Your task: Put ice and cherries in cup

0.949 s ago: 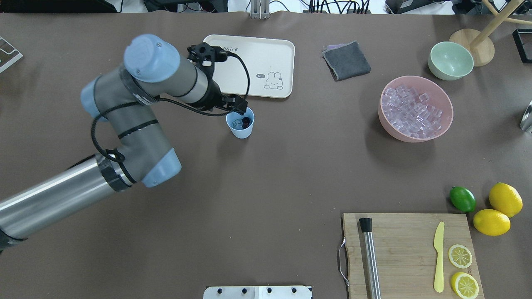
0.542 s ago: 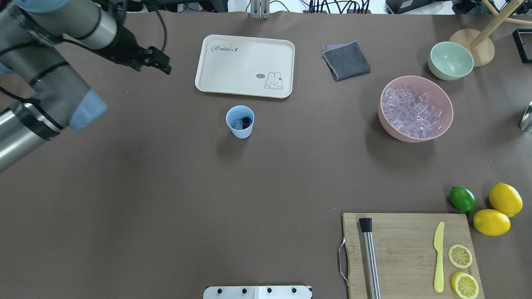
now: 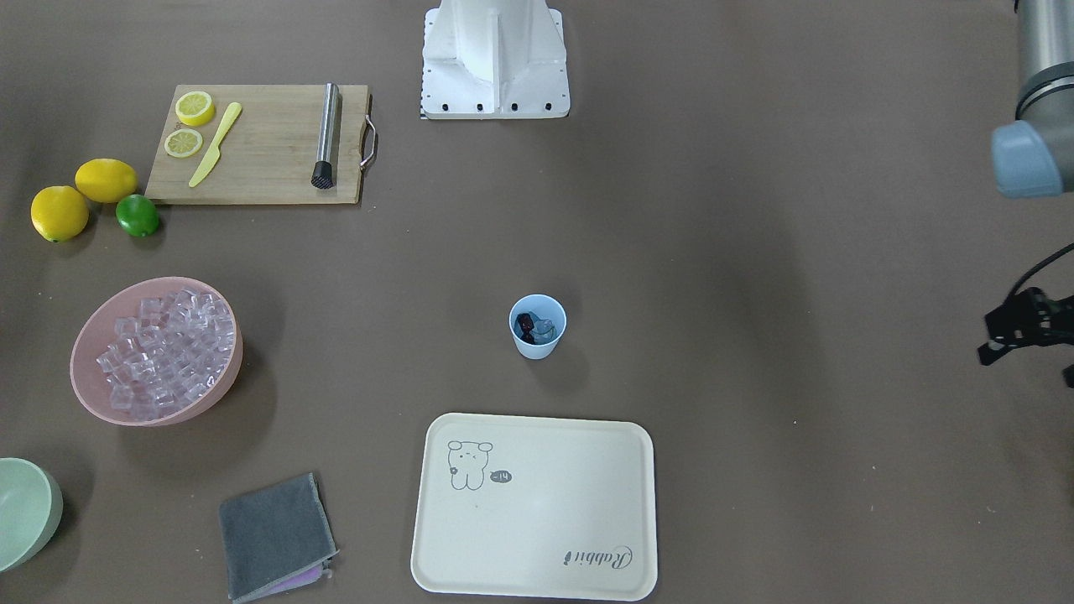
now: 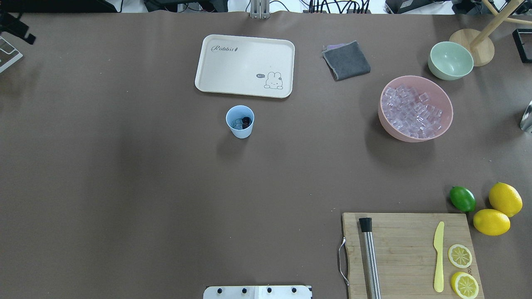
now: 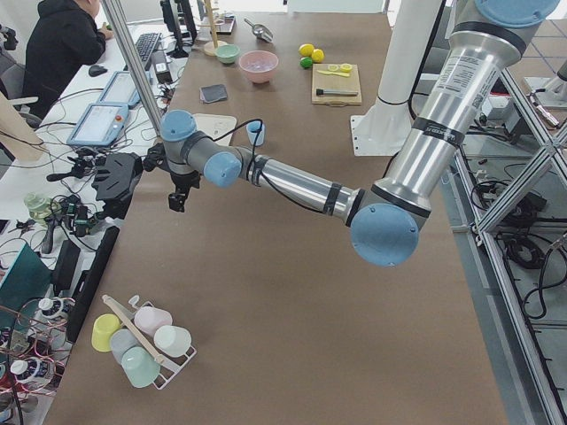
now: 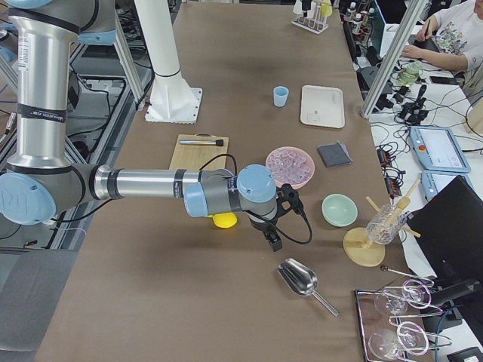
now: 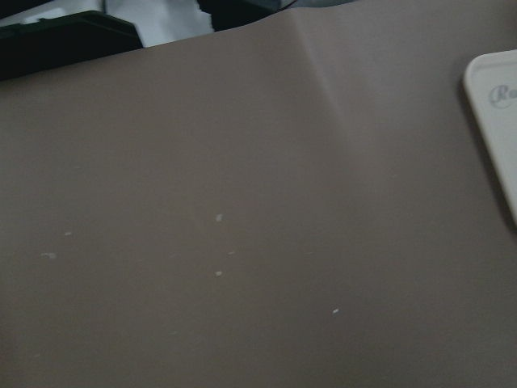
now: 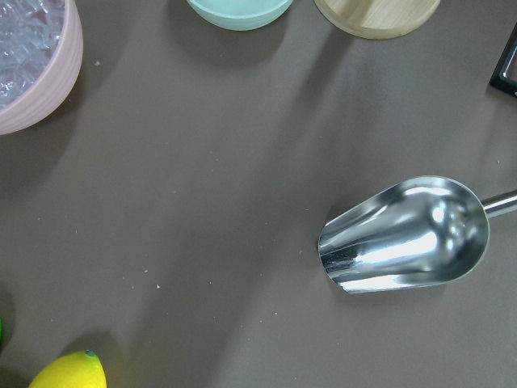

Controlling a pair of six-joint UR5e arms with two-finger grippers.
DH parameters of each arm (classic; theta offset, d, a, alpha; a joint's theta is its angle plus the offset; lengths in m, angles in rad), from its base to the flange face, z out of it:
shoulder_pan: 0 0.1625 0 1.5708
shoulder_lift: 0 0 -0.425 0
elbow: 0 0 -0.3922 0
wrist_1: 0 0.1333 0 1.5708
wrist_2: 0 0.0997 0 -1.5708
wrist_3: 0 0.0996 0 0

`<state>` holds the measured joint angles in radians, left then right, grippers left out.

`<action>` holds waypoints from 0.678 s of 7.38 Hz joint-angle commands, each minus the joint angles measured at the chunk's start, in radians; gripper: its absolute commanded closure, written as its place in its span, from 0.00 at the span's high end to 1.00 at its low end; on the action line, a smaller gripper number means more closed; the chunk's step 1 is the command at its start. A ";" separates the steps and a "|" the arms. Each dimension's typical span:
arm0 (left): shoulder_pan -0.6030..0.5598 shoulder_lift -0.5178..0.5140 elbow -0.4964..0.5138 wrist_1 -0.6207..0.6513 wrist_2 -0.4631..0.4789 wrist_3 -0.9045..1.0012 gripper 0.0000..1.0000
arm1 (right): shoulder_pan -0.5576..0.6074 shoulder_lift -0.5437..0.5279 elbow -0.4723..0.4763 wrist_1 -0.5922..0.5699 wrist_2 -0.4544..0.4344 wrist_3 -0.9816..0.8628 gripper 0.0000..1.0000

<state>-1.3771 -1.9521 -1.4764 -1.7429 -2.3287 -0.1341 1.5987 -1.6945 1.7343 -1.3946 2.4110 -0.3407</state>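
The light blue cup (image 4: pixel 241 132) stands upright mid-table, just in front of the tray; it also shows in the front view (image 3: pixel 537 346). Inside it lie the dark cherries (image 4: pixel 247 121) (image 3: pixel 525 323) and a clear ice cube (image 4: pixel 237 123) (image 3: pixel 546 330). More ice (image 4: pixel 413 112) fills the pink bowl (image 4: pixel 381 114) at the right. My left gripper (image 3: pixel 1028 365) is far off to the left of the cup at the table's edge, apart from everything; it looks open and empty. My right gripper (image 6: pixel 272 240) shows only in the right side view, near the scoop; it is open and empty.
A cream tray (image 4: pixel 245 66) lies behind the cup, with a grey cloth (image 4: pixel 346 60) and a pale green bowl (image 4: pixel 451 60) to its right. A cutting board (image 4: pixel 407 249) holds a muddler, knife and lemon slices; a lime (image 4: pixel 462 198) and lemons sit beside it. A metal scoop (image 8: pixel 404 234) lies under the right wrist.
My left arm has pulled away from over the cup, up and far to the left, almost out of the overhead view. The cup and its contents have not moved.
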 commanded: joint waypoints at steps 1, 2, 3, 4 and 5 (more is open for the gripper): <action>-0.146 0.147 -0.021 0.092 -0.073 0.273 0.98 | 0.000 0.019 -0.004 -0.012 -0.003 0.011 0.99; -0.157 0.260 -0.066 0.074 -0.159 0.278 0.98 | -0.003 0.025 -0.010 -0.003 -0.004 0.056 0.98; -0.157 0.330 -0.102 0.068 -0.188 0.269 0.98 | -0.003 0.024 -0.022 0.000 -0.001 0.052 0.98; -0.160 0.353 -0.120 0.071 -0.189 0.260 0.98 | -0.003 0.015 -0.019 0.000 -0.001 0.049 0.98; -0.192 0.352 -0.133 0.066 -0.192 0.260 0.98 | -0.002 0.010 -0.021 0.000 -0.006 0.046 0.98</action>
<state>-1.5416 -1.6219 -1.5866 -1.6730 -2.5097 0.1278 1.5959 -1.6778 1.7156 -1.3951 2.4087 -0.2926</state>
